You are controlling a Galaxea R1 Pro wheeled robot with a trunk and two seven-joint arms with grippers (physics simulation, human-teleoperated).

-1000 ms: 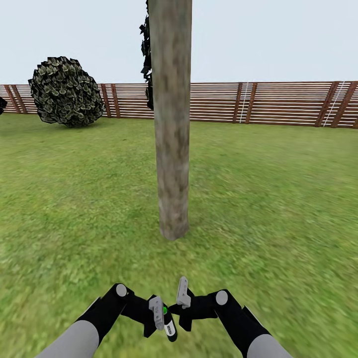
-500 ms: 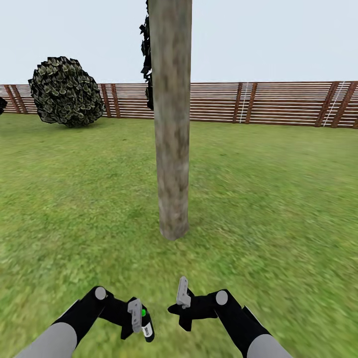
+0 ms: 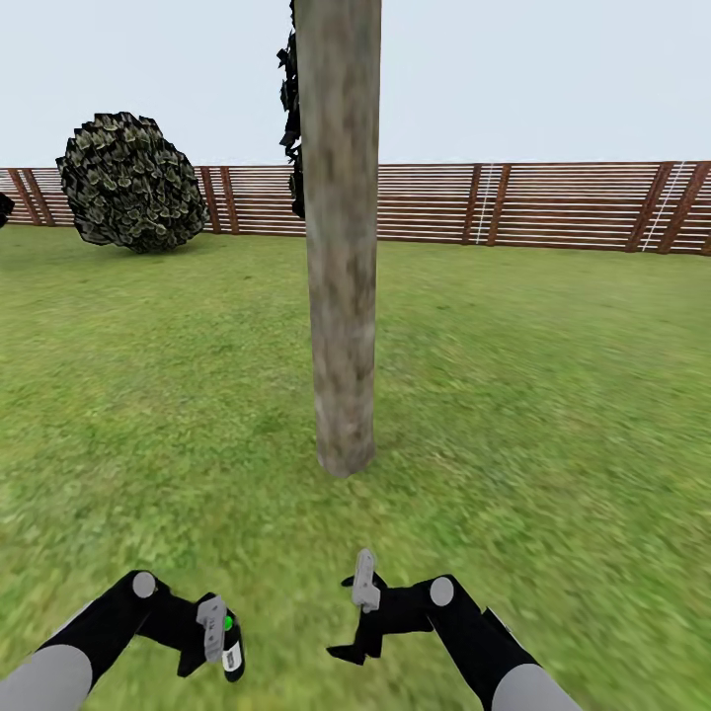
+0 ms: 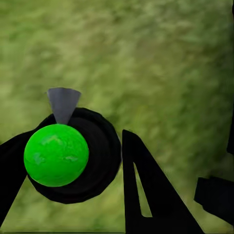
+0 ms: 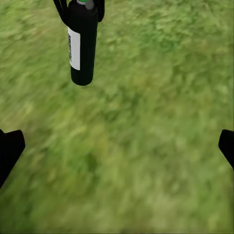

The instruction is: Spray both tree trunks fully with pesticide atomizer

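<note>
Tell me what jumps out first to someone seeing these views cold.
The thick pale tree trunk rises dead ahead from the lawn, with a dark bush against the slatted fence far left. Low in the head view, the left gripper grips the pesticide atomizer, a dark bottle with a bright green top; the right gripper hangs open over grass.

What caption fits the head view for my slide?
Left claw holding the pesticide atomizer over lawn, facing a tree trunk.
</note>
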